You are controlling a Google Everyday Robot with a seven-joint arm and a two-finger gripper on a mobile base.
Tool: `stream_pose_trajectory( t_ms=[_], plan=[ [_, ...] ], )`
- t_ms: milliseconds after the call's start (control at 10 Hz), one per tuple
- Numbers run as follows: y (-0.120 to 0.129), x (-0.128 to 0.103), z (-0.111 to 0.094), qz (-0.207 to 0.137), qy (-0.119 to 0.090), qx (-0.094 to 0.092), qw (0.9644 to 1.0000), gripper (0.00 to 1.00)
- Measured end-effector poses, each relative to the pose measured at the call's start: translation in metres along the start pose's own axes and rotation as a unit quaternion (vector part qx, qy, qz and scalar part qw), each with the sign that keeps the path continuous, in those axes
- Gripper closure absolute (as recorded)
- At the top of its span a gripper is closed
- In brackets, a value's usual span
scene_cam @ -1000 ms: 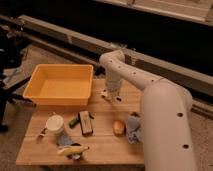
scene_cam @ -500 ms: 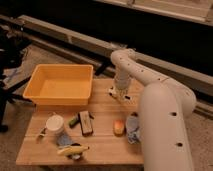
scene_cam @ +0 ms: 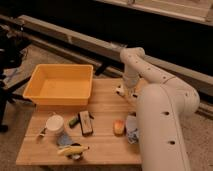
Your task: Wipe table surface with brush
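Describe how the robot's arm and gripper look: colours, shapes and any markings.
The arm is glossy off-white, built of thick rounded tubular segments with smooth elbow-like joints. Small dark round dots, like screw holes, mark the large near segment. No loose cables show. The gripper, at the table surface's far edge, looks small and pale with darker parts; finer detail cannot be made out.

end effector (scene_cam: pixel 126 93) over bare table surface (scene_cam: pixel 105 92); yellow tub (scene_cam: pixel 60 85) blocks left.

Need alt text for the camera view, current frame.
A white robot arm reaches over a light-wood table, its gripper low over the far edge, right of a yellow tub. Nearer the camera lie a white cup, a black block, an orange lump and a banana.
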Motion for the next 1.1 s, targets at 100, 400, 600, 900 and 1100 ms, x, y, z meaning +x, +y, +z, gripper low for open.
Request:
stream_pose_trajectory(
  t_ms=[100,400,600,900,1100],
  plan=[
    [0.01,-0.004,0.0,0.005,-0.003,0.001,1.0,1.0],
    [0.038,-0.019,0.002,0.012,-0.014,-0.004,0.9998,1.0],
    [0.052,-0.034,0.009,0.003,-0.03,-0.018,0.9994,1.0],
    [0.043,-0.046,0.019,-0.028,-0.046,-0.03,0.9981,1.0],
    [0.019,-0.041,0.022,-0.052,-0.049,-0.03,0.9969,1.0]
  ],
)
